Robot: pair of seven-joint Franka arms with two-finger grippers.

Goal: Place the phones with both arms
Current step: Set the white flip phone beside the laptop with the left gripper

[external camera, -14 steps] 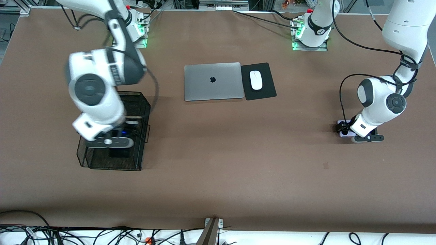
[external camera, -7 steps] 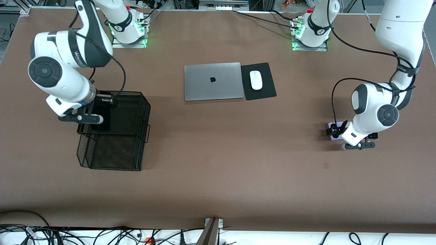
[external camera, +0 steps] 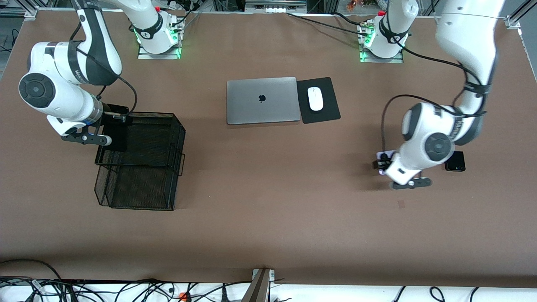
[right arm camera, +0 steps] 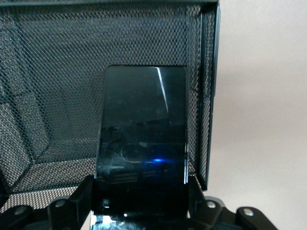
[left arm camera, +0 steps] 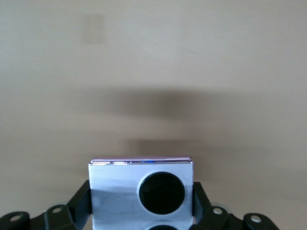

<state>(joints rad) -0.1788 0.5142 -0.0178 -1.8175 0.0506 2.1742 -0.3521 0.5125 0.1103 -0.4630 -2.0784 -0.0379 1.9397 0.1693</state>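
My right gripper (external camera: 114,128) is shut on the long black phone (external camera: 117,135) and holds it over the black mesh basket's (external camera: 142,188) upper tier, at the edge toward the right arm's end. The right wrist view shows that phone (right arm camera: 142,129) clamped in the right gripper (right arm camera: 141,203), with basket mesh (right arm camera: 48,72) under it. The left gripper (external camera: 383,162) is shut on the lilac-white phone (external camera: 387,156) above bare table. In the left wrist view that phone (left arm camera: 115,191), with black circles, sits in the left gripper (left arm camera: 141,206). The squarish black phone (external camera: 454,161) lies on the table.
A closed grey laptop (external camera: 261,100) lies mid-table toward the robot bases. Beside it is a black mouse pad (external camera: 325,115) with a white mouse (external camera: 315,98) on it. Brown tabletop stretches between the basket and the left arm.
The right arm swung the black phone from over the basket's lower tier to its upper tier's edge. The left arm lifted the lilac-white phone and carried it toward mid-table, uncovering the squarish black phone.
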